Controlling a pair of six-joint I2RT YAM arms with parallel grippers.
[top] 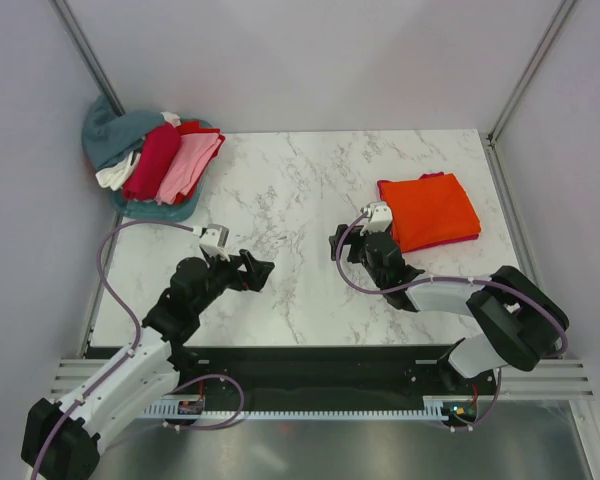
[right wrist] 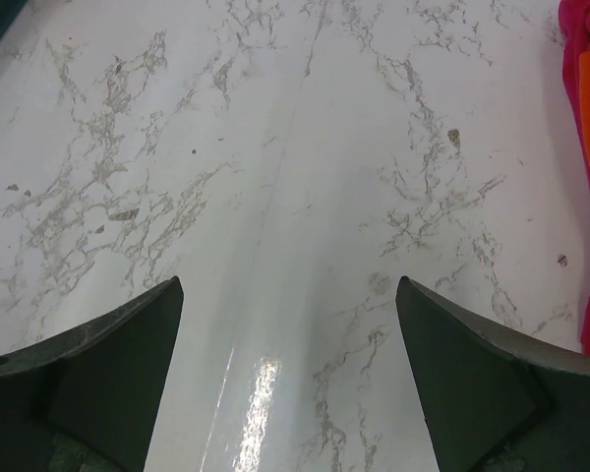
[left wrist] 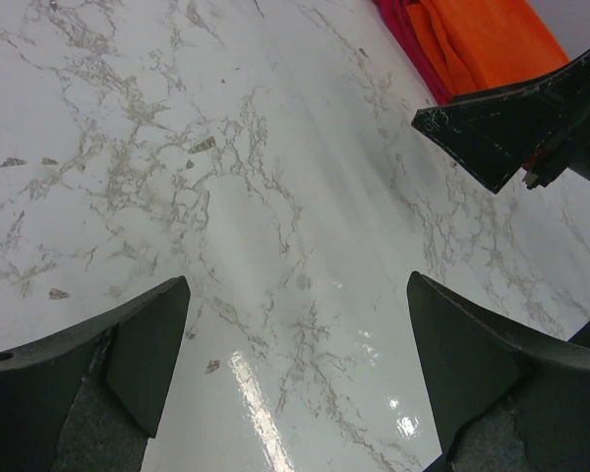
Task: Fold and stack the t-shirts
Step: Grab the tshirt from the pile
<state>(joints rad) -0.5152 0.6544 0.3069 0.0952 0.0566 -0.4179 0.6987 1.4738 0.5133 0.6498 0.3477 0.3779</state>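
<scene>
Several unfolded t-shirts lie heaped at the table's far left corner: teal-grey (top: 108,128) underneath, with white (top: 114,176), magenta (top: 152,160), light pink (top: 190,165) and red (top: 196,127) on it. A folded bright orange t-shirt (top: 430,208) rests on a folded magenta one (top: 450,238) at the right; both also show as the orange t-shirt (left wrist: 492,39) and the magenta edge (right wrist: 578,118). My left gripper (top: 256,270) (left wrist: 297,280) is open over bare marble near the middle. My right gripper (top: 348,245) (right wrist: 289,282) is open too, just left of the folded stack, holding nothing.
The marble tabletop (top: 300,200) is bounded by grey walls and metal posts at the back corners. A finger of the right gripper (left wrist: 501,123) shows in the left wrist view. Both arms' bases sit on the rail along the near edge.
</scene>
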